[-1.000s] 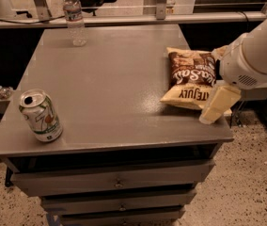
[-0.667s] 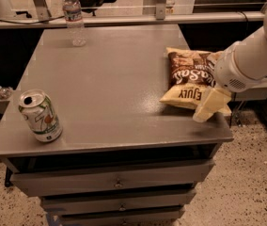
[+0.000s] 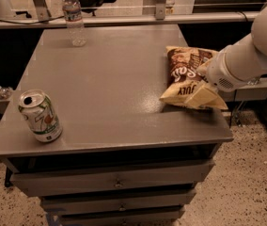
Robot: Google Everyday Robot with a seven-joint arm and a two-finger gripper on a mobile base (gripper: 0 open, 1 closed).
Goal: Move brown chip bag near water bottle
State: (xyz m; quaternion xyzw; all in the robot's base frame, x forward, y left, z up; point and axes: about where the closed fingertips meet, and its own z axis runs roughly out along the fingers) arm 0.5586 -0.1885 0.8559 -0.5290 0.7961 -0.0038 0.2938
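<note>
The brown chip bag (image 3: pixel 183 72) lies flat on the right side of the grey table (image 3: pixel 110 79), near its right edge, with the pale yellow band toward the front. My gripper (image 3: pixel 203 92) comes in from the right on a white arm (image 3: pixel 251 55) and rests over the bag's lower right part, covering some of the yellow band. The water bottle (image 3: pixel 73 18) stands upright at the far left corner of the table, well away from the bag.
A green-and-white soda can (image 3: pixel 40 116) stands upright near the front left corner of the table. The table has drawers (image 3: pixel 117 182) below its front edge. A rail and shelf (image 3: pixel 138 19) run behind the table. The floor is speckled.
My gripper has moved left, from beside the bag's right edge onto its lower right part. The bag, bottle and can have not moved.
</note>
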